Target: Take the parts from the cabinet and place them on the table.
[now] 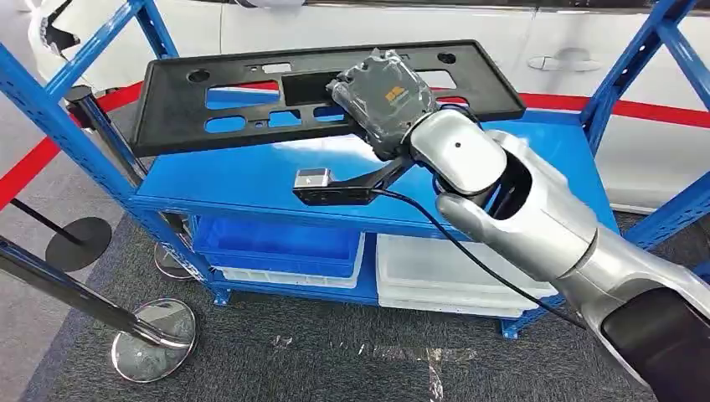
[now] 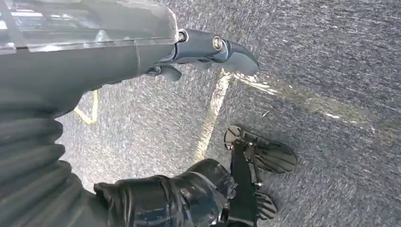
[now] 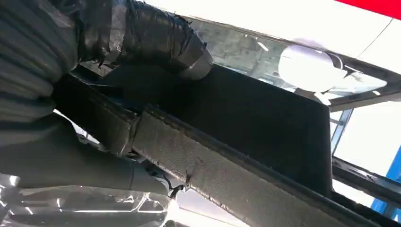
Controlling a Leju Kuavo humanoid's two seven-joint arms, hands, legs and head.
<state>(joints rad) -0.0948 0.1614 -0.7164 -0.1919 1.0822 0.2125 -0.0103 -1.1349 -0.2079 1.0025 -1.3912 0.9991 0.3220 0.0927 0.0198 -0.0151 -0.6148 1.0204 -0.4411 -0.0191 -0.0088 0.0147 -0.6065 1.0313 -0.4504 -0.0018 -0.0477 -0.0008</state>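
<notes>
Black plastic part (image 1: 326, 88), a long flat panel with several cut-outs, is held tilted above the top shelf of the blue cabinet (image 1: 251, 180), its far edge raised. Right hand (image 1: 387, 99) is over the panel's right-middle section, back of the hand up, wrapped in clear film. Right wrist view: thumb (image 3: 156, 40) lies on one face of the panel (image 3: 255, 123), grey palm on the other side of its edge, so the hand appears to grip the panel; contact of the other fingers cannot be made out, view too close and dark. Small wrist camera (image 1: 322, 186) on its bracket hangs just over the shelf front.

Left hand (image 2: 208, 49) hangs over grey carpet (image 2: 321, 71), fingers loosely extended, holding nothing.

Lower shelf holds a blue bin (image 1: 276, 243) on the left and a white bin (image 1: 435, 272) beside it. Chrome stanchion base (image 1: 155, 339) stands on the floor left of the cabinet. White car (image 1: 553, 50) behind the cabinet.
</notes>
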